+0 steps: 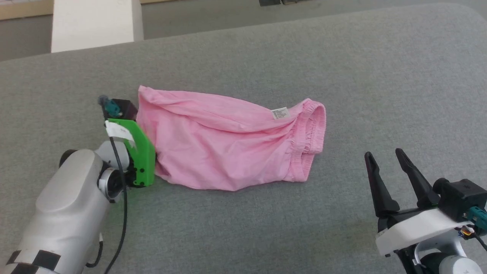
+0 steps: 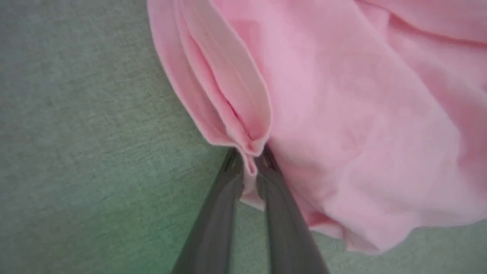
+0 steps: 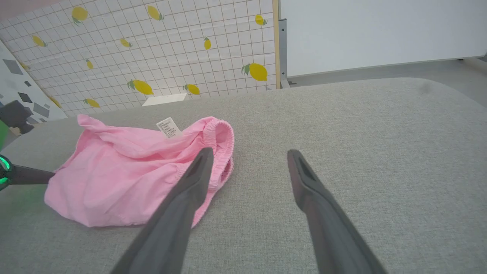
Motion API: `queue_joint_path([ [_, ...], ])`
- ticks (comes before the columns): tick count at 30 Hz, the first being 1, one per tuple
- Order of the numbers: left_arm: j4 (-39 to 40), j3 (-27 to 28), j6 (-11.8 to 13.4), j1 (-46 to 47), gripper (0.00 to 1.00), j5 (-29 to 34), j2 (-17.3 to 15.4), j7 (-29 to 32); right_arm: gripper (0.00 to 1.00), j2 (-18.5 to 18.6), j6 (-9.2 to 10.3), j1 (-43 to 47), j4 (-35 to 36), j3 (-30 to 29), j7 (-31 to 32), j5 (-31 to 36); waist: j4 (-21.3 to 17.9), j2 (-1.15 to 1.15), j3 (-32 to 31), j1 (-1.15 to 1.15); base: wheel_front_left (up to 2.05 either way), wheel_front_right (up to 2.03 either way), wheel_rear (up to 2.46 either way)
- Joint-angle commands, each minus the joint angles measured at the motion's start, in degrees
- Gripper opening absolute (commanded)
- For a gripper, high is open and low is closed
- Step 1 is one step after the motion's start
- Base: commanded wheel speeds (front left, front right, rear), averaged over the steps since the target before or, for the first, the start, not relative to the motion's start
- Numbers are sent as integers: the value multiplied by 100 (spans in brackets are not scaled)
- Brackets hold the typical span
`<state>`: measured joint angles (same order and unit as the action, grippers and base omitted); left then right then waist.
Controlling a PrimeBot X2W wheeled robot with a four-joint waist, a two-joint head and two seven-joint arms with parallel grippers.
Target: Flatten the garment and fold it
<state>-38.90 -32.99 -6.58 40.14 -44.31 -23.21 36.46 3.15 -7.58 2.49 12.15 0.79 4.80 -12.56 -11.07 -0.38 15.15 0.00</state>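
Note:
The light-pink garment (image 1: 228,144) lies crumpled on the grey padded surface (image 1: 243,228). Its gathered elastic edge (image 1: 314,133) points right and its white label (image 1: 280,113) faces up. At the garment's left end sits the green mount (image 1: 141,152) of my left arm. In the left wrist view, my left gripper (image 2: 250,160) is shut on a folded edge of the garment (image 2: 342,114), with pink cloth pinched between the tips. My right gripper (image 1: 384,153) stands open over bare surface, right of the elastic edge and apart from it. The right wrist view shows the right gripper (image 3: 250,151) and the garment (image 3: 114,179).
The grey surface (image 3: 361,125) stretches wide on all sides of the garment. A white block (image 1: 95,23) stands beyond its far left edge. Behind the table are a lemon-patterned wall (image 3: 171,49) and a white panel (image 3: 380,30).

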Motion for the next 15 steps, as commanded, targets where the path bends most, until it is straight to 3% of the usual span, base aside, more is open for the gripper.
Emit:
queue_joint_path([
  [1,-79,-286,-88,-629,0,-129,259,191,100,-21,9,16,4,1,50,-17,-19,38,50,0,0,0,0],
  [5,219,-174,-51,-727,0,-117,145,-286,100,-8,9,-61,-87,20,236,-91,105,38,54,0,0,0,0],
  [15,1379,248,569,-981,0,205,88,-1892,100,584,9,-622,-732,277,1529,-855,669,38,73,0,0,0,0],
])
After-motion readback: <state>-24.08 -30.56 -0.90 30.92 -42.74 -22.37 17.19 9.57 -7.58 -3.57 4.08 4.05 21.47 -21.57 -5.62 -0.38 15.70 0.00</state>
